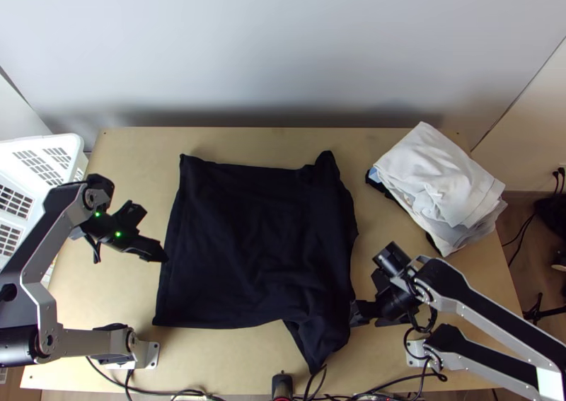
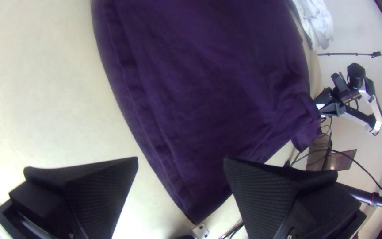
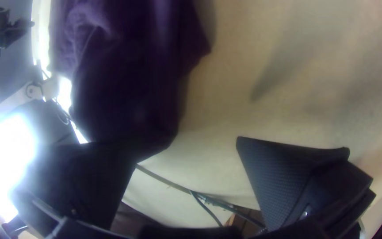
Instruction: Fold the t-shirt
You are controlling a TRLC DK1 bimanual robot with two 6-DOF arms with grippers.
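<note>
Some open table (image 1: 134, 160) around t-shirt (image 1: 262, 245) edges

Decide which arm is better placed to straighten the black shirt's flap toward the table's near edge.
Right, probably: the right gripper, jaws apart, is beside the flap; the left gripper is by the opposite side of the shirt.

T-shirt (image 1: 255, 249) between basket (image 1: 42, 142) and clothes (image 1: 433, 178)

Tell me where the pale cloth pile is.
The pale cloth pile lies in the top view's upper right, near the far right corner of the table, right of the dark t-shirt.
</note>
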